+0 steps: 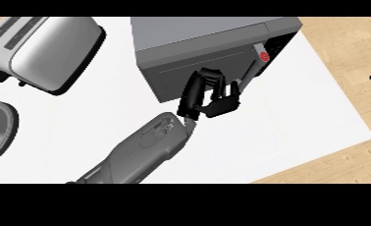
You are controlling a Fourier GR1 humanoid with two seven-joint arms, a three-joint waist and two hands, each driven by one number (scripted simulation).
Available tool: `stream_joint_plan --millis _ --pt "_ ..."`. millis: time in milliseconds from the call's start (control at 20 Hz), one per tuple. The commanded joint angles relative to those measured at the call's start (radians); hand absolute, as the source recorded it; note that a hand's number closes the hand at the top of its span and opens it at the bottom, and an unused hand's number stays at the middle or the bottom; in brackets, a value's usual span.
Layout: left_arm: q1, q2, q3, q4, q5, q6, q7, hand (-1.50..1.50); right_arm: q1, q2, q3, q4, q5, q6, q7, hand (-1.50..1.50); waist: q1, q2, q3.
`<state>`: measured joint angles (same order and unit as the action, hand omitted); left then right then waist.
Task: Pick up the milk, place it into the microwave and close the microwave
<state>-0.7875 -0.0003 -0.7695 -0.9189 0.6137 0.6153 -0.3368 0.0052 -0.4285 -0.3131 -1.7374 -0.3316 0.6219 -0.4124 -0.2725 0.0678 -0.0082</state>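
Observation:
The grey microwave (210, 43) stands at the back middle of the white counter (275, 136). Its dark door (196, 70) lies flat against its front, with a handle (251, 70) and a red button (264, 56) at the right end. My left hand (205, 91) rests against the lower front of the door, its fingers (226, 101) relaxed and holding nothing. Its grey forearm (148, 144) comes in from the lower left. No milk shows anywhere. My right hand is out of view.
A silver toaster (54, 48) sits at the back left. The rim of a round grey dish (6, 127) shows at the left edge. The counter's right edge (340, 97) runs diagonally, with wooden floor beyond it.

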Motion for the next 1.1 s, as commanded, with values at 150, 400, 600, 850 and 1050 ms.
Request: stream_joint_plan --millis 150,400,600,850,1050 --pt "-0.091 0.0 0.071 0.067 0.088 -0.014 -0.064 1.5 -0.047 -0.051 -0.025 0.014 -0.053 0.018 0.037 -1.5 -0.011 0.013 0.001" --pt "-0.102 0.0 0.077 0.072 0.135 -0.025 -0.115 1.5 -0.06 -0.076 -0.051 0.045 -0.083 0.02 0.057 -1.5 -0.013 0.014 0.003" --pt "-0.099 0.0 0.071 0.089 0.162 -0.038 -0.156 1.5 -0.077 -0.085 -0.055 0.048 -0.094 0.016 0.069 -1.5 -0.014 0.019 0.002" --pt "-0.104 0.0 0.067 0.109 0.194 -0.05 -0.19 1.5 -0.11 -0.114 -0.074 0.059 -0.111 0.007 0.091 -1.5 -0.009 0.021 0.001" --pt "-0.121 0.0 0.052 0.118 0.211 -0.041 -0.206 1.5 -0.136 -0.138 -0.091 0.081 -0.126 0.012 0.095 -1.5 -0.018 0.025 0.004"
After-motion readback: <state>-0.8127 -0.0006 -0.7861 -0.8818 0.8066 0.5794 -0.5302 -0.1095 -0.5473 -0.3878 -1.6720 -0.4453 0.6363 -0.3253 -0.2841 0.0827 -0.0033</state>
